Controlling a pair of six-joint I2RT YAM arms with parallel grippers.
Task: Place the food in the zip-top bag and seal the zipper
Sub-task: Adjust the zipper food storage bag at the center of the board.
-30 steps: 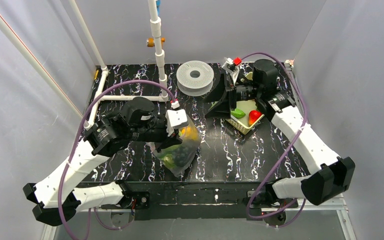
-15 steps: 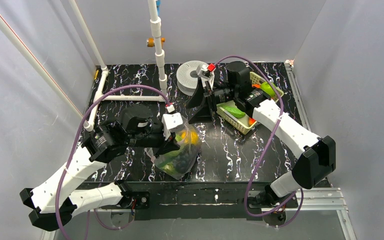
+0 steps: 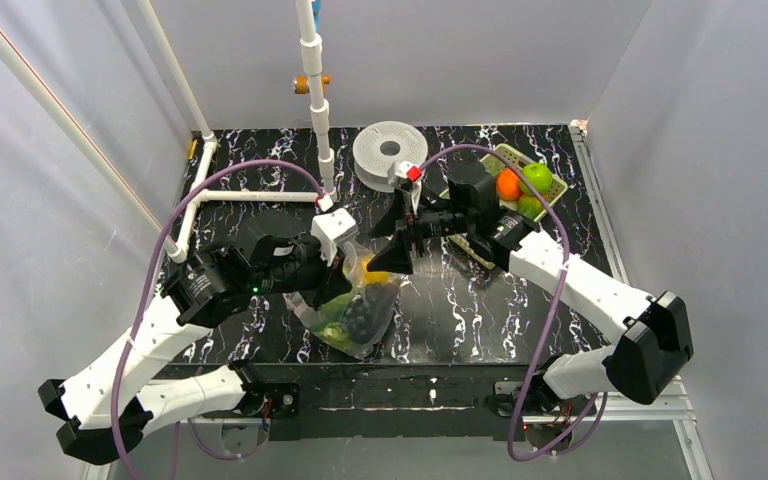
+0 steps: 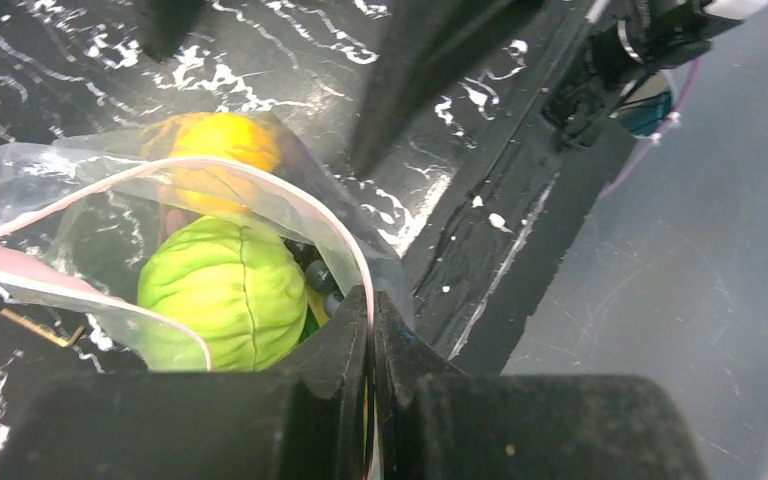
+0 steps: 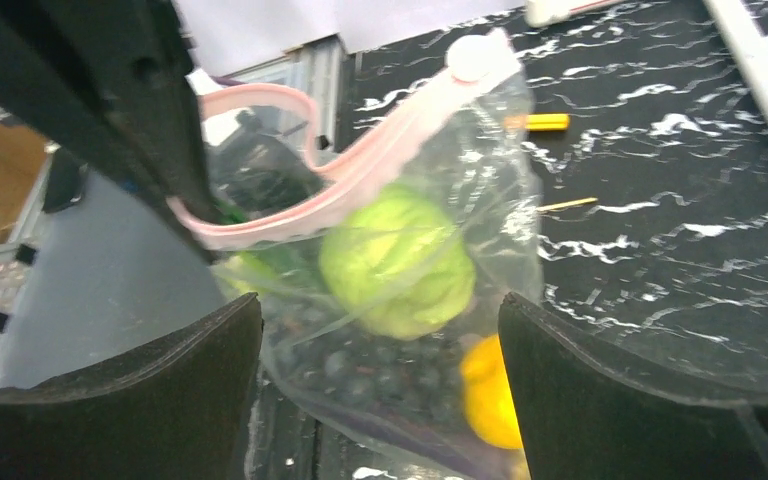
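Two arms of mine reach in over the black surface [image 3: 440, 310], and they meet near its middle. My left arm [image 3: 160, 330] bends in from the left. My right arm [image 3: 580, 285] stretches across from the right, so both hands come to the same spot.

The zip-top bag [image 3: 357, 315] stands there on the surface, mouth up, just under my left hand [image 4: 370, 310]. That hand is pinched tight on the rim of the bag. I think I hold it up like this so the mouth is wide and the food does not roll out.

My right hand [image 5: 380, 340] is spread wide with nothing in it, and it points at the bag's mouth from close by. I judge it is there to help shut the bag.

The zipper [image 5: 360, 170] is a pink strip, and its two sides gape apart, so the bag is not sealed yet. Inside I see the pale green round head [image 4: 222, 290], the yellow piece [image 4: 210, 150] beside it, and some dark bits [image 5: 360, 370] lower down.
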